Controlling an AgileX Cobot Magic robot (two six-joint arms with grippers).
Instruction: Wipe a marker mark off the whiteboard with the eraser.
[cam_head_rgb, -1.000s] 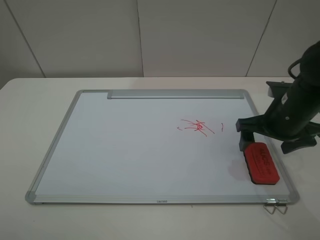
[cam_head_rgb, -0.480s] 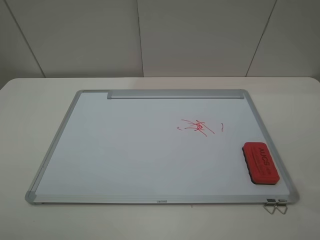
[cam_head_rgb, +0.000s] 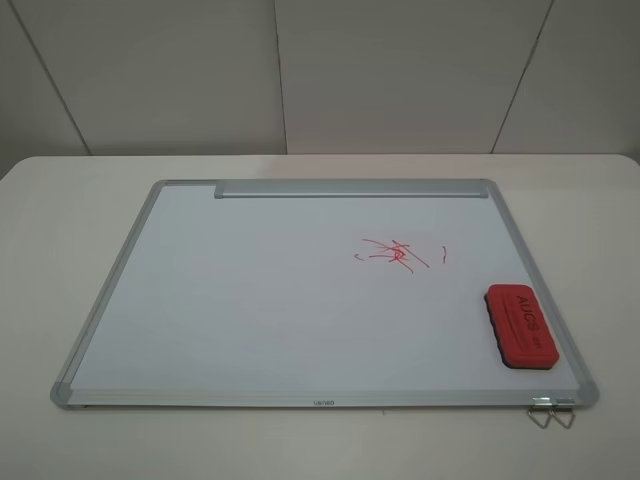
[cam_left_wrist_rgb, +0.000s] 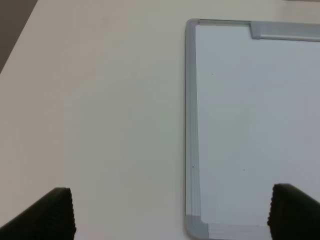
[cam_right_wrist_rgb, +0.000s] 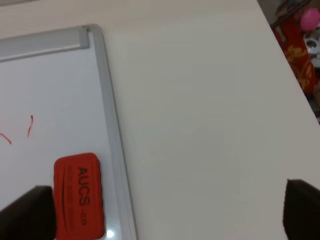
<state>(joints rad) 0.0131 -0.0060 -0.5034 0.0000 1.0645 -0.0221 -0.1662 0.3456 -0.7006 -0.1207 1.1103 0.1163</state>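
Keeping both jaws spread and empty above the worktop (cam_head_rgb: 60, 200), we are leaving the eraser (cam_head_rgb: 521, 325) on the whiteboard (cam_head_rgb: 250, 300) — near the marker mark (cam_head_rgb: 395, 254), unwiped.

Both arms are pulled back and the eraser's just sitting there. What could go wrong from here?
The eraser lies hard against the whiteboard's right frame, so a claw finger may catch the rail on the grasp. A wide stroke could also miss the red marker mark or the separate dash beside it.

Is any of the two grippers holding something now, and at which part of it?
Nothing is held. Both grippers' jaws stand wide open and empty. The eraser lies free on the whiteboard, near its right edge.
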